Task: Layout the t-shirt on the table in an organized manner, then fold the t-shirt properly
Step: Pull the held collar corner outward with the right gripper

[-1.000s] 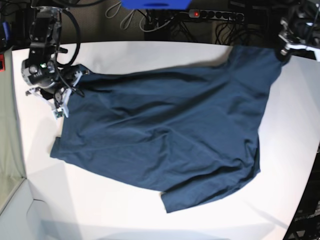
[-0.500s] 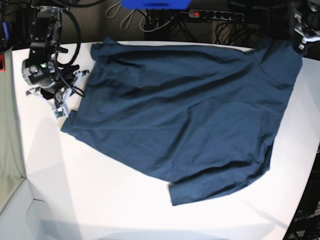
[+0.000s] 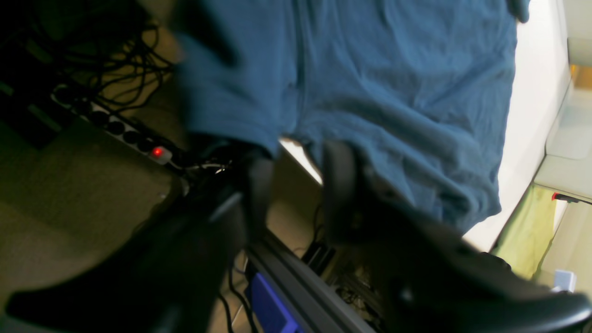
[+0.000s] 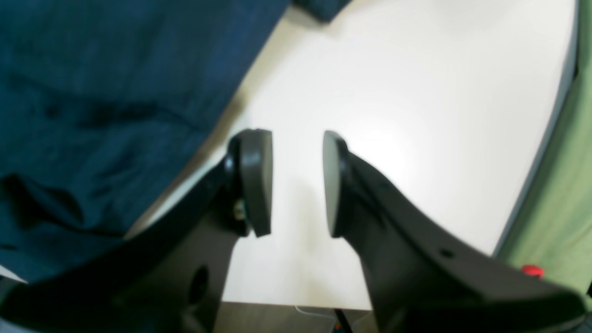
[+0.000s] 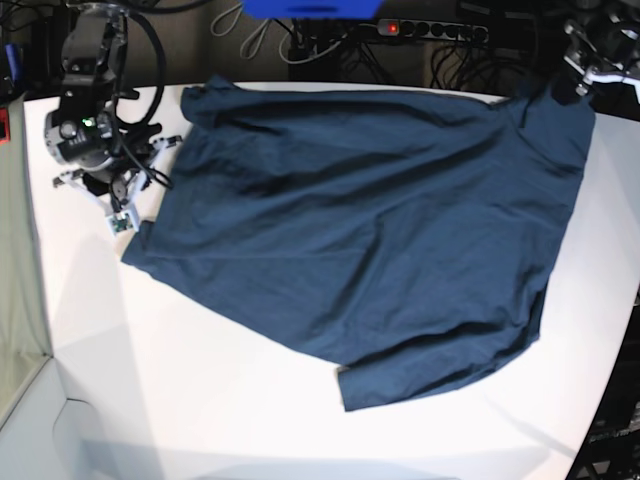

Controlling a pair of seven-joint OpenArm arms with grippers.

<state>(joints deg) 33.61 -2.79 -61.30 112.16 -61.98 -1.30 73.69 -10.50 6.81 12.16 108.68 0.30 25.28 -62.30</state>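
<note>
The dark navy t-shirt [image 5: 370,220] lies spread across the white table [image 5: 200,400], from the back left to the back right edge, with a sleeve [image 5: 400,380] pointing to the front. At the back right corner my left gripper [image 5: 583,82] hangs just off the shirt's corner. In the left wrist view it [image 3: 298,166] is open and blurred, nothing between its fingers, the shirt's edge [image 3: 370,92] just beyond them. My right gripper [image 5: 125,205] stands beside the shirt's left edge. It [image 4: 294,148] is open over bare table, with the cloth [image 4: 92,92] to its right.
Behind the table run a power strip [image 5: 430,28] with a red light, loose cables and a blue object [image 5: 310,8]. A green cloth [image 5: 15,250] hangs along the left side. The table's curved edge [image 5: 615,380] drops away at the right.
The left gripper pulled the shirt toward the back right, spreading its back left corner flat, then opened and let go of the corner. The right arm barely moved.
</note>
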